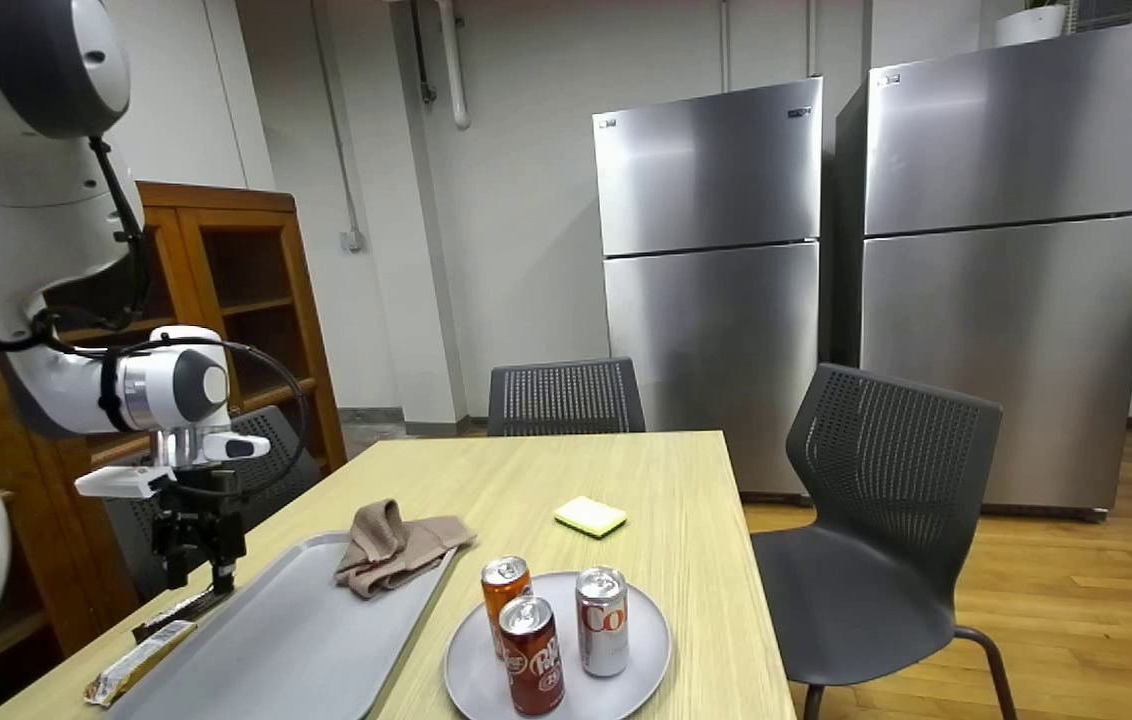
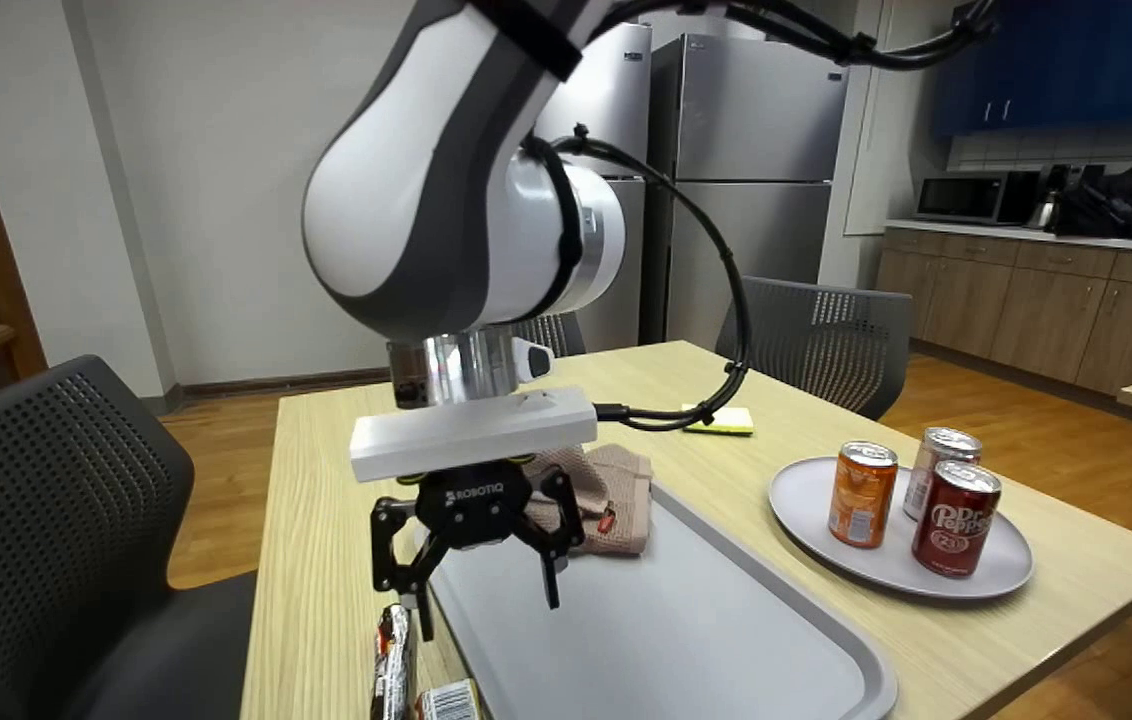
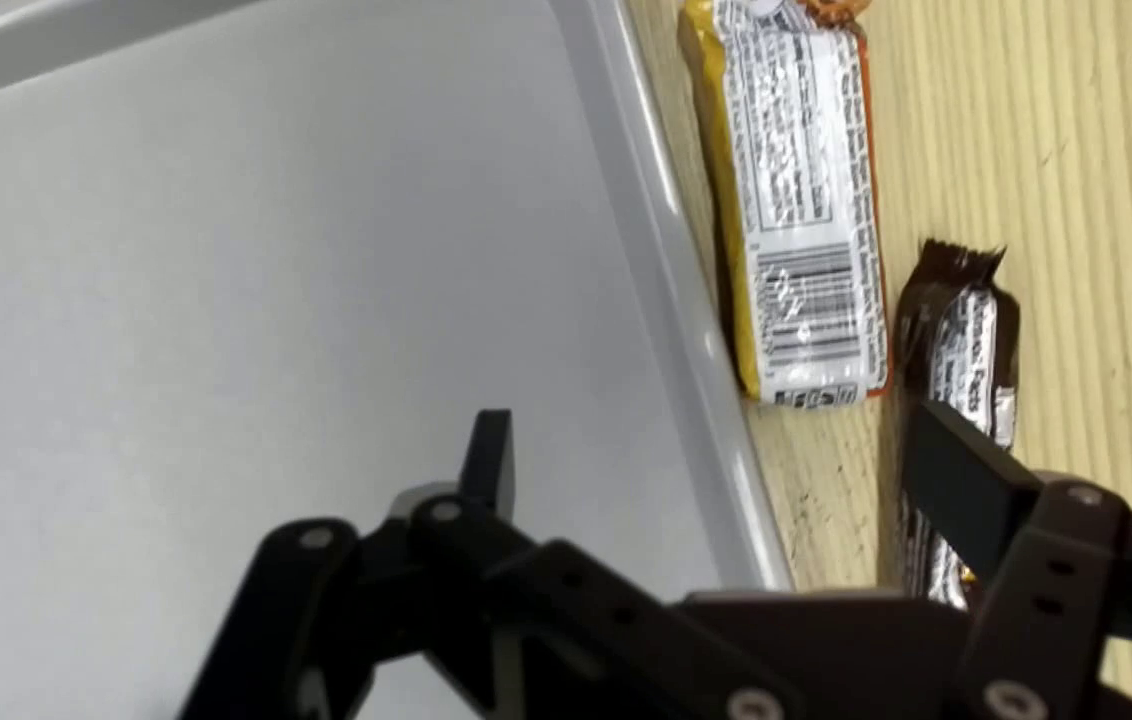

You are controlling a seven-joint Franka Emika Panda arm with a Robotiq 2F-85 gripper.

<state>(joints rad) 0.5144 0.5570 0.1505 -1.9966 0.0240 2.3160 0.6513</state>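
My gripper [image 2: 489, 612] stands open over the long edge of a grey tray [image 2: 686, 620], with nothing between its fingers. In the wrist view one finger [image 3: 489, 460] is over the tray, and the opposite finger [image 3: 971, 480] covers part of a brown-wrapped bar [image 3: 966, 350] lying on the table. Whether that finger touches the bar I cannot tell. A yellow and white wrapped bar [image 3: 806, 200] lies between the brown bar and the tray rim, printed side up. Both bars lie outside the tray. A crumpled brownish-pink cloth [image 1: 401, 550] rests on the tray's far end.
A round plate [image 1: 644, 660] beside the tray bears an orange can [image 2: 863, 495], a dark red can [image 2: 956, 520] and a silver can [image 1: 603, 620]. Farther back lies a yellow sponge [image 1: 590, 516]. Dark chairs [image 1: 876, 520] stand around the wooden table [image 1: 696, 560].
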